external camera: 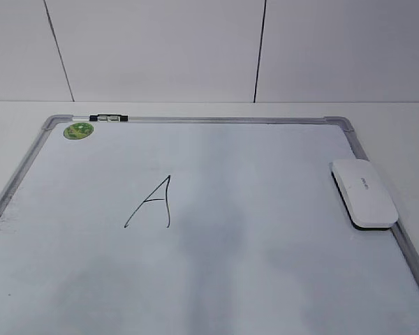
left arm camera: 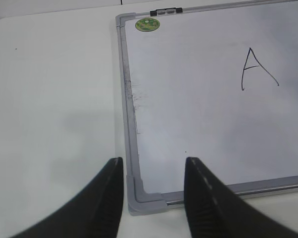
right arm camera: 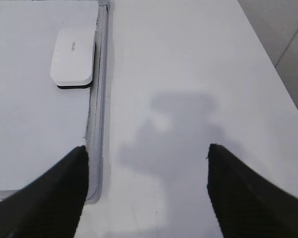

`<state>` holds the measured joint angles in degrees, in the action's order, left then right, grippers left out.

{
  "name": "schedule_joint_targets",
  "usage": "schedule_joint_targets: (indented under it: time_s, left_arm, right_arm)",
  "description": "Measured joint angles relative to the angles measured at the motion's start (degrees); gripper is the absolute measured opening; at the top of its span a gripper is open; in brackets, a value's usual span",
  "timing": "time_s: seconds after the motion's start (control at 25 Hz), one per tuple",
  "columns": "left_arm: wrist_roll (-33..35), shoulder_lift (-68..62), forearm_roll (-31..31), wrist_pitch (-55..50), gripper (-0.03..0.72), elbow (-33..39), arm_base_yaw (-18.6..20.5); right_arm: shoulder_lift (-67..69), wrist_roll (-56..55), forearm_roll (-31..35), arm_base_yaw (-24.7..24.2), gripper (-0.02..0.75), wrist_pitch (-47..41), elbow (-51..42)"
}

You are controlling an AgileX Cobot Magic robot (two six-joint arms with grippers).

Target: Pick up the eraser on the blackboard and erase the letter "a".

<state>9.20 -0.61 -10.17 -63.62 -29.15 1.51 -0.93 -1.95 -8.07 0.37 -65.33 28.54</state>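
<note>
The white oblong plastic eraser (right arm camera: 73,58) lies ahead and left of the right gripper (right arm camera: 146,191), long axis along the silver-framed white blackboard (right arm camera: 100,74)'s right rail. The right arm is nearer; both its jaws and those of the left gripper (left arm camera: 154,196) stand apart, empty.

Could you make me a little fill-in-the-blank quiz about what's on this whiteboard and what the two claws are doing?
1. The eraser lies at the board's ____ edge, seen from the exterior view.
2. The round magnet in the far left corner of the blackboard is ____ in colour.
3. The only letter written on the board is a capital ____.
4. Both the left gripper and the right gripper are open and hold ____.

Missing words: right; green; A; nothing
</note>
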Motion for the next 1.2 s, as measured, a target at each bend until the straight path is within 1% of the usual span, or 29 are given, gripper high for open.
schedule_joint_targets:
  time_s: [1.2]
  left_arm:
    - [0.00, 0.00, 0.00, 0.00, 0.307, 0.00, 0.00]
  right_arm:
    - [0.00, 0.00, 0.00, 0.00, 0.592, 0.00, 0.00]
